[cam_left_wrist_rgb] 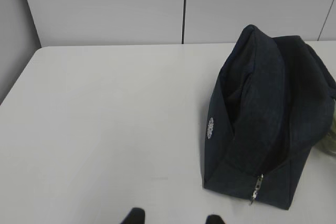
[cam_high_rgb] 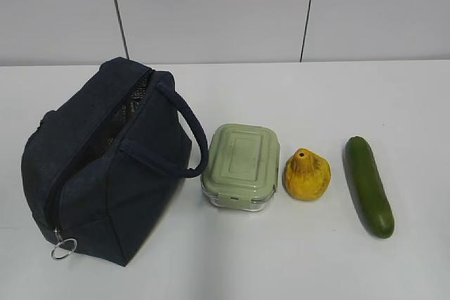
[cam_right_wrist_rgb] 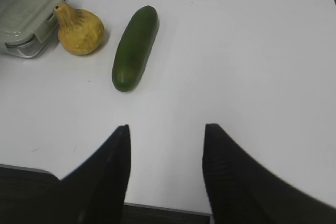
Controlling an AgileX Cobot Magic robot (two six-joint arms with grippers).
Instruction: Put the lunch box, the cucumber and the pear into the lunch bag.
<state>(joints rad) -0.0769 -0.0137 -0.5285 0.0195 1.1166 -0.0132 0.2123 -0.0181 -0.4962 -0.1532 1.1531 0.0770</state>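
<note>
Lunch bag (cam_high_rgb: 105, 166) stands on the left part of a plain white table (cam_high_rgb: 295, 258); behind the table's far edge rises a pale grey panelled wall (cam_high_rgb: 211, 12) with dark vertical seams. The bag is dark navy and boxy; its long axis runs from the near edge toward the far edge, leaning a little right; its top zipper gapes, showing mesh lining; the metal ring pull (cam_high_rgb: 63, 249) hangs at its near end; the loop handle (cam_high_rgb: 184, 138) arches toward the right. Just right of it sits the lunch box (cam_high_rgb: 241, 166), sage lid up, its long sides running near to far; the handle's loop reaches its left edge, though I cannot tell if they touch. Close beside the box is the pear (cam_high_rgb: 307, 174), its neck and stem hole pointing up. Further right, apart from the pear, lies the cucumber (cam_high_rgb: 368, 186), flat, its length running near to far with the near end angled slightly right. My left pincer (cam_left_wrist_rgb: 170, 217) hovers over bare table left of the bag, fingers parted and empty; my right pincer (cam_right_wrist_rgb: 165, 166) hangs over the near edge, fingers spread and empty, well short of the cucumber.
</note>
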